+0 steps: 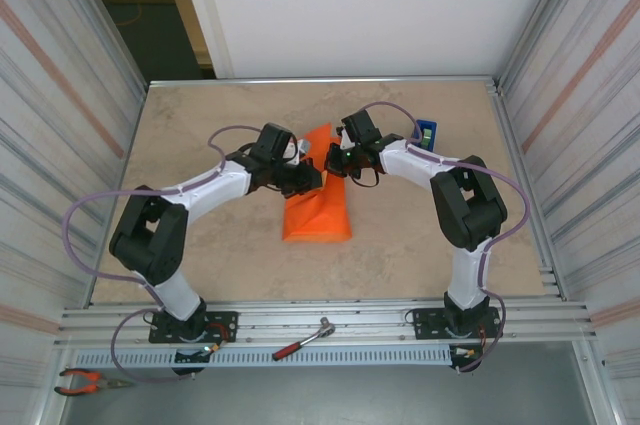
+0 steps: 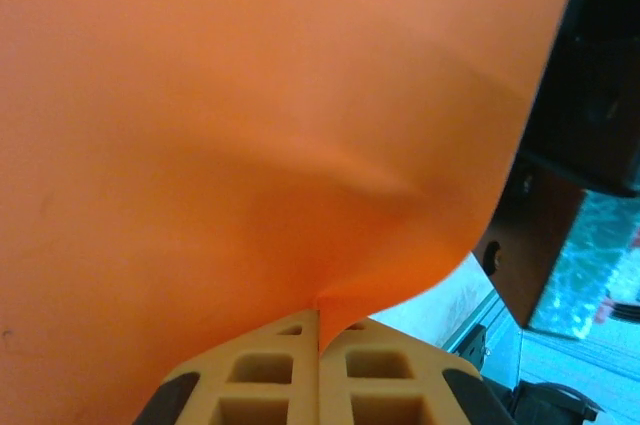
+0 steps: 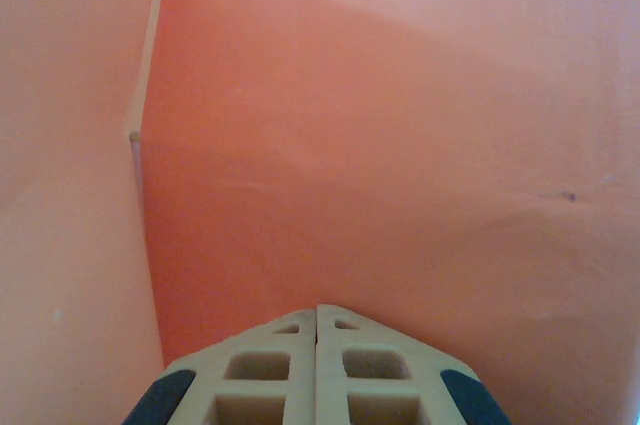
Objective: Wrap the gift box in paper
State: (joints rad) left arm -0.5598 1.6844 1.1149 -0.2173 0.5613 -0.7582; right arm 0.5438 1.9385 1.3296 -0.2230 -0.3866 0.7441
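The orange paper [image 1: 318, 213] lies folded into a long bundle at mid-table, its far end lifted between the two arms. The pink gift box is hidden, presumably inside the fold. My left gripper [image 1: 308, 177] reaches in from the left and is shut on the paper's edge; in the left wrist view the paper [image 2: 250, 125] runs down between the closed cream fingers of that gripper [image 2: 320, 317]. My right gripper [image 1: 341, 160] comes in from the right at the raised end. In its wrist view the jaws of the right gripper [image 3: 318, 311] are shut, tips against the paper [image 3: 400, 145], with no sheet visible between them.
A blue tape dispenser [image 1: 427, 131] stands at the back right, just behind the right arm. A red-handled ratchet [image 1: 300, 341] lies on the front rail and pliers [image 1: 90, 380] lie at the bottom left. Pale striped curtains enclose both sides of the table [image 1: 200, 135].
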